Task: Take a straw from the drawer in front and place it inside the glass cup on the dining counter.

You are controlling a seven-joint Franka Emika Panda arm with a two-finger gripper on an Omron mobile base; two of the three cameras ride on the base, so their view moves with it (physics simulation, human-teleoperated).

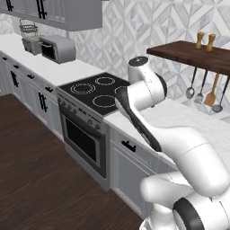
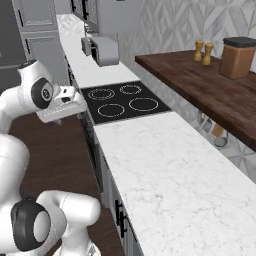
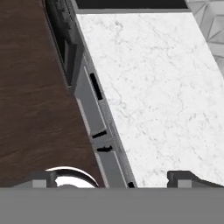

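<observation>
1. Drawer [image 1: 130, 144] is shut. It sits in the middle of the left base view, right under the edge of the white worktop [image 2: 165, 170]. It is light grey with a black bar handle [image 1: 129, 146].
2. From the hand view, the grey fronts make a thin strip from the bottom middle up to the upper left. The dark wood floor [image 3: 35, 87] is on the left of the strip and the white worktop is on the right. The fronts are seen edge-on, so I can't be sure which one is the drawer.
3. At the bottom of the hand view, the gripper [image 3: 114, 178] is spread wide. Its two dark tips [image 3: 183, 177] stand far apart. It holds nothing.
4. The white arm [image 1: 179, 148] bends up from the lower right of the left base view.
5. Left of the drawer is the oven [image 1: 83, 139]. The black cooktop [image 1: 96, 92] with four rings is on top of it.
6. Far back, in the upper left, a silver box [image 1: 57, 48] rests on the worktop.
7. On the right, a brown shelf [image 2: 200, 85] holds two small shakers [image 2: 203, 51] and a brown jar [image 2: 238, 57]. Cooking tools [image 1: 205, 92] hang under it.
</observation>
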